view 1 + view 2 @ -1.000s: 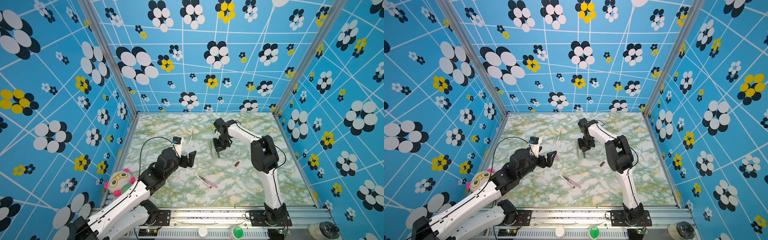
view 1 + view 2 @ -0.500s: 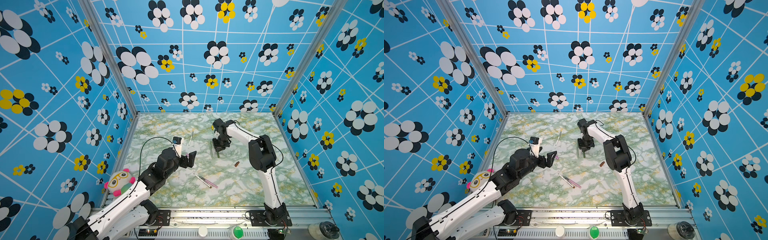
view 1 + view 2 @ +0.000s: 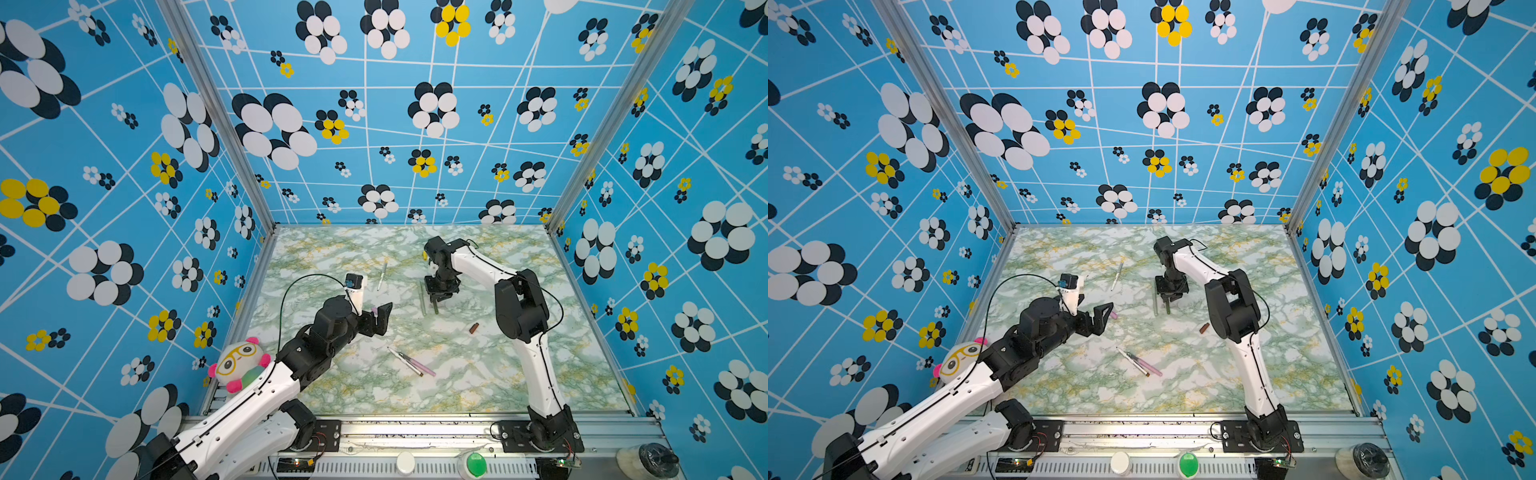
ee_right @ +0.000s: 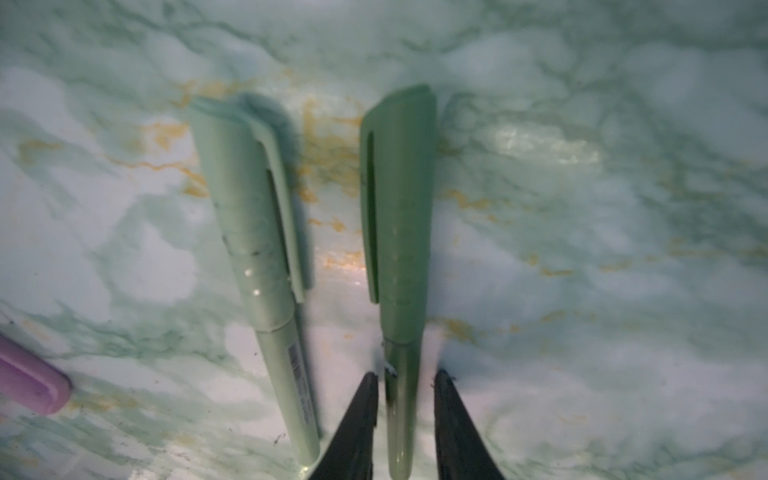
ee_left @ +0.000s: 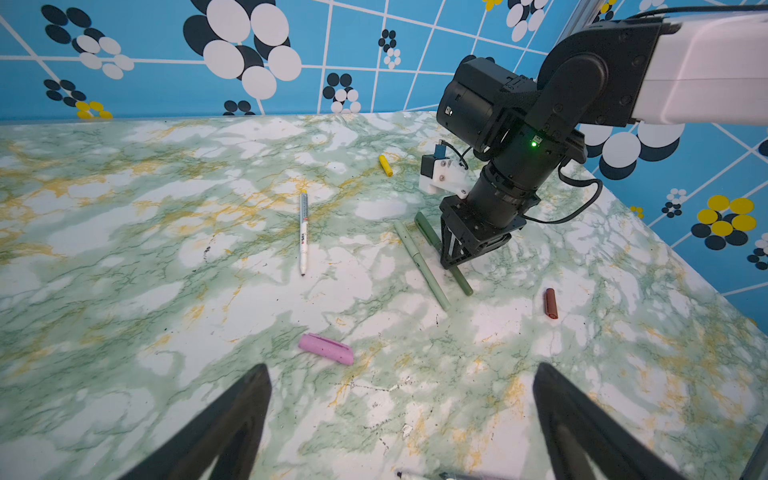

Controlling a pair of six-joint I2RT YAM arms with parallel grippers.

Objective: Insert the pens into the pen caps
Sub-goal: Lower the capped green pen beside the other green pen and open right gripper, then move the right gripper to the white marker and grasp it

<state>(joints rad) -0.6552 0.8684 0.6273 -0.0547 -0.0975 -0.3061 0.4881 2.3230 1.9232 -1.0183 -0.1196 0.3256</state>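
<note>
Right gripper (image 4: 405, 376) is down at the green marbled bench (image 5: 124, 249), jaws only slightly apart, straddling the capped dark green pen (image 4: 397, 232) with a sliver of gap on each side. The capped pale green pen (image 4: 257, 232) lies just beside it. Left gripper (image 5: 400, 370) gapes wide near the stubby pink cap (image 5: 326, 348), which is half hidden in both top views.

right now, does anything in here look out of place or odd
The plush toy with yellow glasses, wedged beside the left arm at the table's near left corner, does not belong to the task. Nothing looks spilled or broken; the pink cap, brown cap and yellow cap just lie loose.
</note>
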